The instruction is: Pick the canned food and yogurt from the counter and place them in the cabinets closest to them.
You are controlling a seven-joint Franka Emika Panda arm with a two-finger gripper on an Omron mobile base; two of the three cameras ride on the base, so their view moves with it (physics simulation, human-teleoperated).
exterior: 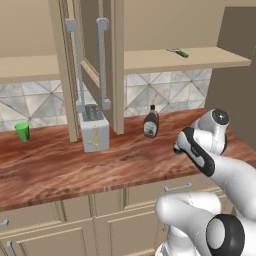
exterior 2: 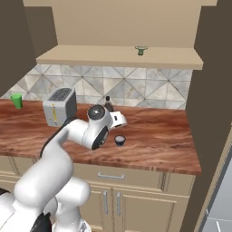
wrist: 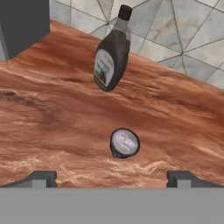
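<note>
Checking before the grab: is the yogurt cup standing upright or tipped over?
Upright. The yogurt cup sits on its base on the counter, round lid facing up, ahead of the open gripper.

A rendered home kitchen. A reddish wood-grain tabletop point(exterior: 75, 165) runs across the middle of both base views, backed by a wall of grey diamond-patterned tiles point(exterior 2: 136, 93). Tan wall cabinets point(exterior: 92, 60) with long grey bar handles hang in the upper part of the frame, one door standing open, beside an open shelf point(exterior 2: 122, 56). Beige base cabinets with drawer fronts point(exterior 2: 118, 174) fill the bottom. A silver toaster point(exterior: 94, 127) stands at centre left, a green cup point(exterior: 22, 131) at far left, a brown syrup bottle point(wrist: 111, 52) by the tiles, and a small yogurt point(wrist: 124, 142) near it.
</note>
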